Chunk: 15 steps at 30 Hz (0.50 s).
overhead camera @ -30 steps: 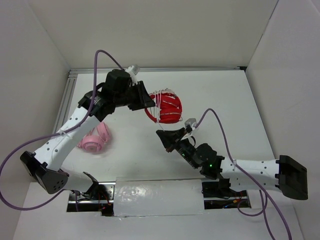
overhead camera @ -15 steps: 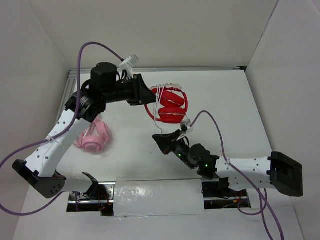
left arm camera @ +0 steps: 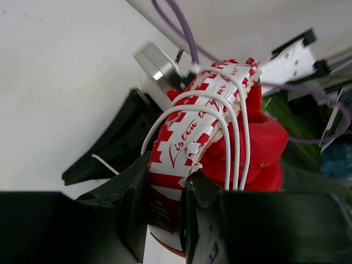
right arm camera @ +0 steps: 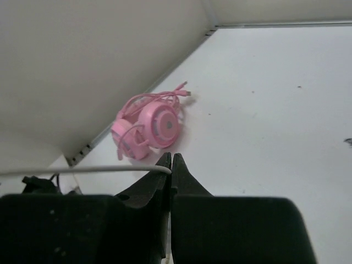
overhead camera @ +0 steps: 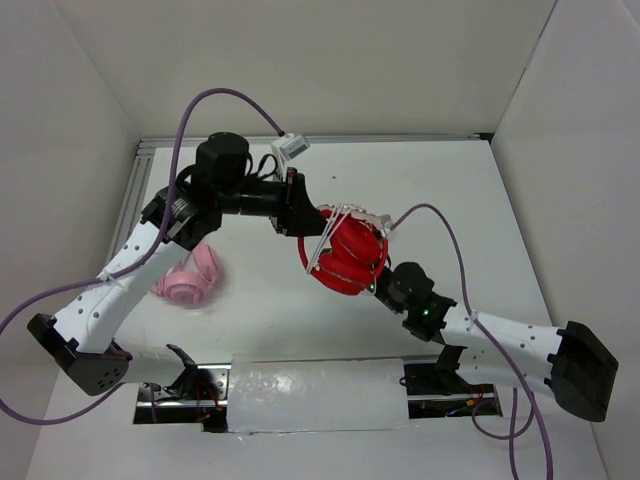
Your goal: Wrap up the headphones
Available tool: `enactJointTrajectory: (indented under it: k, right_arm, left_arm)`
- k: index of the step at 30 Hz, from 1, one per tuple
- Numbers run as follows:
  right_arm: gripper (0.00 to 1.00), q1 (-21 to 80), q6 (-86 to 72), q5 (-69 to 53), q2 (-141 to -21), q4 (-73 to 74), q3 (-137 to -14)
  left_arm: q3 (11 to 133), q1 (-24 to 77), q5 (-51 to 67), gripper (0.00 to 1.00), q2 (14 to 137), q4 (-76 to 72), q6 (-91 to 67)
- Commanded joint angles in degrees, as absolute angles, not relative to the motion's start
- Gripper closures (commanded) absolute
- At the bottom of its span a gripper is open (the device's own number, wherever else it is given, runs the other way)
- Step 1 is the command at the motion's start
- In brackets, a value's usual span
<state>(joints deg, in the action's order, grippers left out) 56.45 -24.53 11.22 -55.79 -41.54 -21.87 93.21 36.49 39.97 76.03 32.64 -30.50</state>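
The red headphones (overhead camera: 350,255) hang above the table's middle, folded, with the thin white cable (left arm camera: 237,137) looped round them several times. My left gripper (left arm camera: 165,206) is shut on their red-and-white headband (left arm camera: 181,137); in the top view it (overhead camera: 303,212) sits at their far-left side. My right gripper (right arm camera: 171,165) is shut on a length of the white cable (right arm camera: 82,171), which runs off to the left. In the top view its fingertips are hidden under the headphones' near-right side, and only the wrist (overhead camera: 405,287) shows.
Pale pink headphones (overhead camera: 190,278) with a bundled pink cable lie on the table at the left, under the left arm; they also show in the right wrist view (right arm camera: 148,131). White walls close in the left, back and right. A metal rail (overhead camera: 140,190) runs along the table's left edge.
The left gripper has turned and carried the red headphones nearer and to the right. The right gripper has hardly moved; the headphones have come over its fingertips.
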Motion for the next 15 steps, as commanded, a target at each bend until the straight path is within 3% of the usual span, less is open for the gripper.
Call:
enactJointTrajectory:
  k: [1,6,10,15]
  right_arm:
    - [0.99,51.08,-18.99,5.37,-55.8,-16.14,-31.17]
    - [0.96,42.04,-16.88,-2.35,-60.29,9.71,-41.99]
    - [0.96,38.41,-14.51,-6.32,-63.72,14.85,-44.38]
    - [0.96,38.14,-12.48,1.29,-65.13,21.08,-47.45]
  left_arm:
    - [93.08,39.9,44.39,1.0,74.44,30.41,-25.16]
    - [87.37,40.6,44.47,1.0,74.97,29.53,-18.29]
    - [84.21,41.66,40.8,1.0,75.41,28.83,-12.76]
    - [76.91,43.42,30.0,1.0,75.67,27.69,-5.89]
